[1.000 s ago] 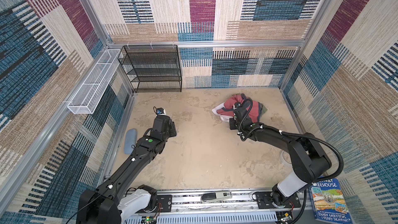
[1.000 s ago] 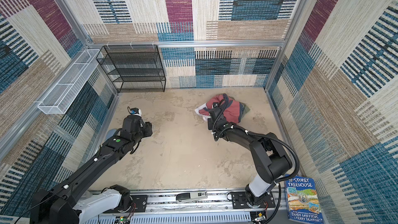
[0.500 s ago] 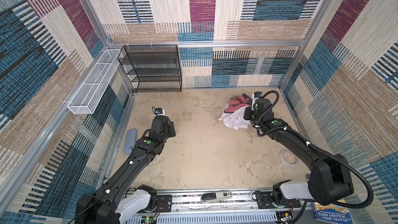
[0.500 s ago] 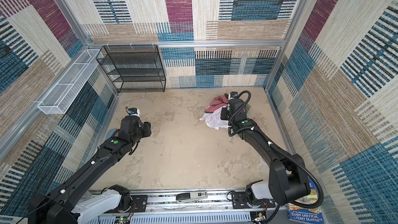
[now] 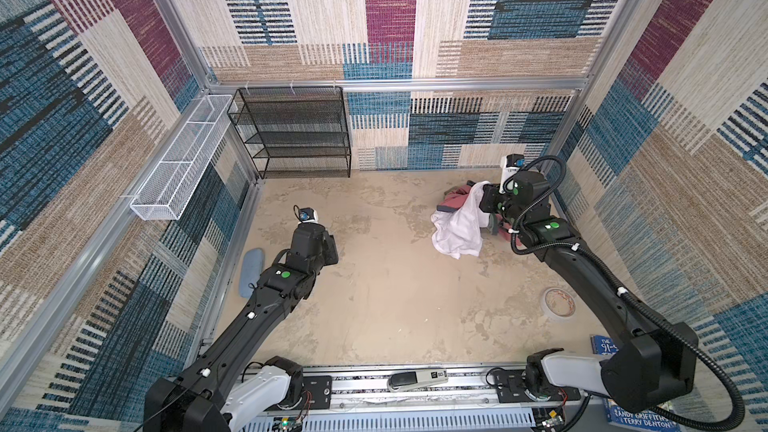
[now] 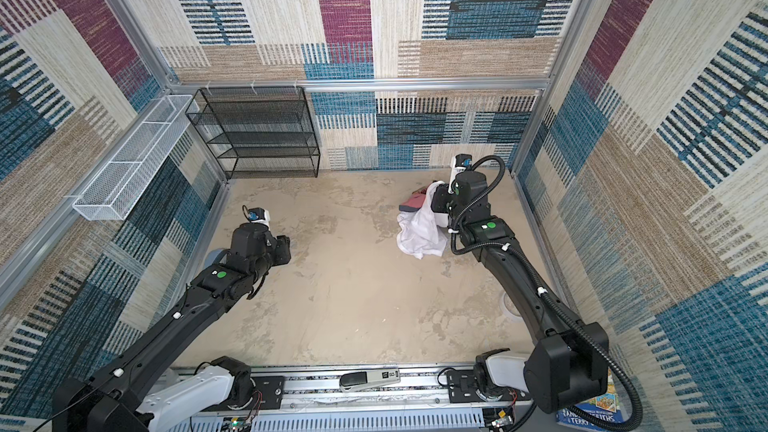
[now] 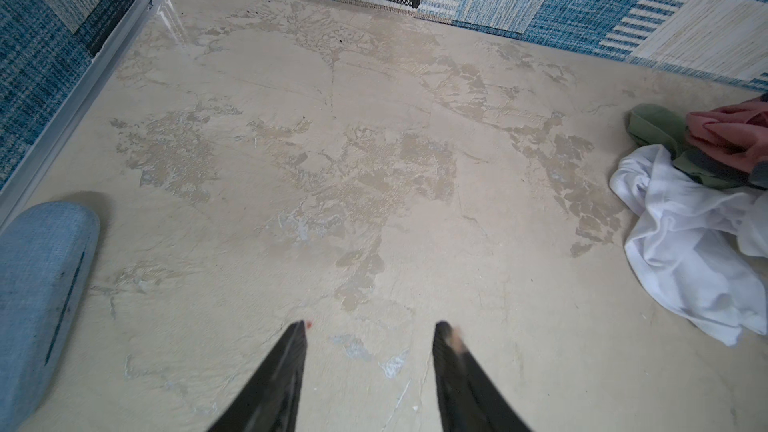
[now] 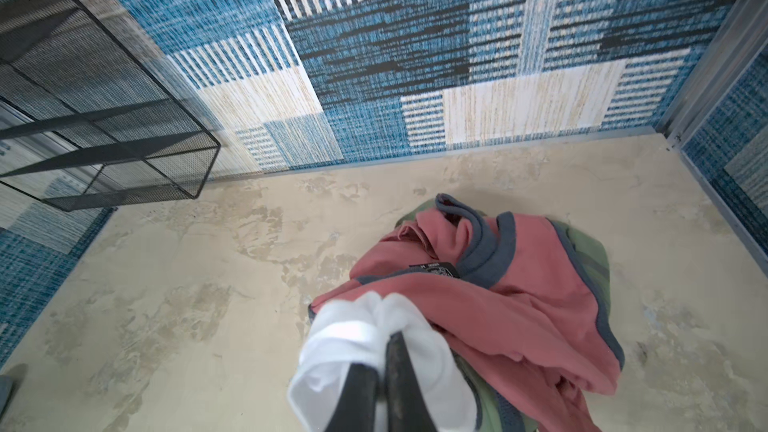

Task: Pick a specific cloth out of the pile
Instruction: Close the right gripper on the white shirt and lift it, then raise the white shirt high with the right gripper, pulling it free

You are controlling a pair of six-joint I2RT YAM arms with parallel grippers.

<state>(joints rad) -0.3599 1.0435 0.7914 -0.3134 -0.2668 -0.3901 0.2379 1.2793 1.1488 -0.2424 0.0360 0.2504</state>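
- Closest to me, a grey-and-white stapler-looking gadget (image 5: 417,380) lies on the metal rail along the near edge. A blue paperback book (image 5: 642,421) sits just off the near right corner.
- A bit further in, a flat roll of tan tape (image 5: 559,303) lies by the right edge of the beige tabletop (image 5: 374,305). A long oval blue-grey fabric pad (image 5: 252,272) lies against the left edge.
- My left gripper (image 7: 370,328) hangs over bare tabletop near the left edge, fingers apart, nothing between them.
- Over toward the far right corner, my right gripper (image 8: 384,351) is pinched tight on a bunched fold of the plain white cloth (image 5: 457,226). The rest of the fabric drapes down from the jaws and its lower part rests on the tabletop.
- The white cloth touches the pile (image 5: 455,201) just behind it. That's a salmon-red garment with grey-blue trim (image 8: 519,305) on top of an olive-green garment (image 8: 590,255), close to the far right corner.
- At the far edge, a black wire-mesh shelf rack (image 5: 299,135) stands in the far left corner. A long white wire basket (image 5: 178,160) hangs on the left wall next to it.
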